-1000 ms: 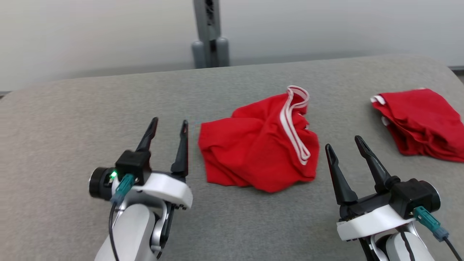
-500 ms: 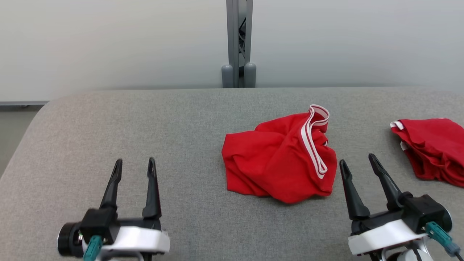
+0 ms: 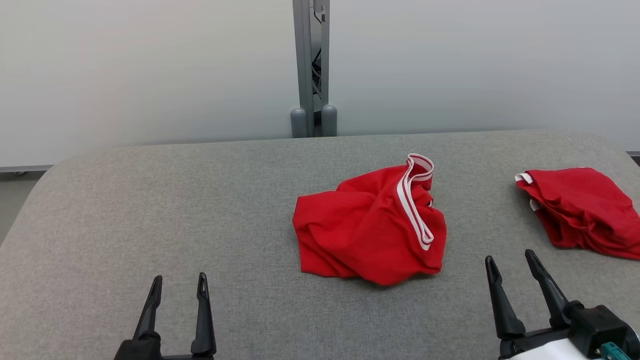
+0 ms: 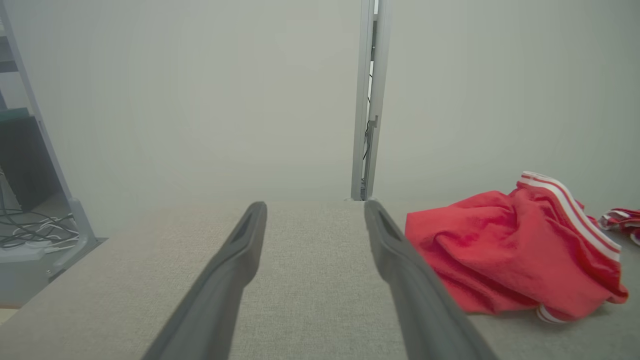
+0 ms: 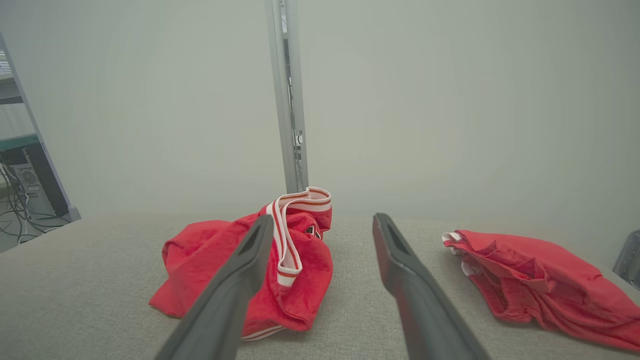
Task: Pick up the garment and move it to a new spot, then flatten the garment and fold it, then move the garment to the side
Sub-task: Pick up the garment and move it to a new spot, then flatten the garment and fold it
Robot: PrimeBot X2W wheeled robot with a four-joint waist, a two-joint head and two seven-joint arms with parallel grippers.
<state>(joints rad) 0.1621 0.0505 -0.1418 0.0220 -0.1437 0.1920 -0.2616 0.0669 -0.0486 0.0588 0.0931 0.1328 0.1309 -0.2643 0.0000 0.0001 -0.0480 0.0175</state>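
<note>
A crumpled red garment (image 3: 367,232) with a white-striped band lies in a heap at the middle of the grey padded table (image 3: 150,210). The left wrist view has the garment (image 4: 505,250) to the right of its fingers; in the right wrist view the garment (image 5: 210,260) sits ahead and left. My left gripper (image 3: 180,281) is open near the front edge, well left of the heap, nothing between its fingers. My right gripper (image 3: 509,256) is open too, just right of and nearer than the heap, not touching it.
A second red garment (image 3: 580,210) lies bunched near the table's right edge, seen again as the second garment (image 5: 535,275) in the right wrist view. A grey metal post (image 3: 311,70) stands behind the table against a pale wall. Cables and shelving (image 4: 30,200) sit on the floor at far left.
The head camera has tilted up, so the whole picture shifted. Both grippers have drawn back toward the front edge, the left one away from the garment's side. The garments have not moved.
</note>
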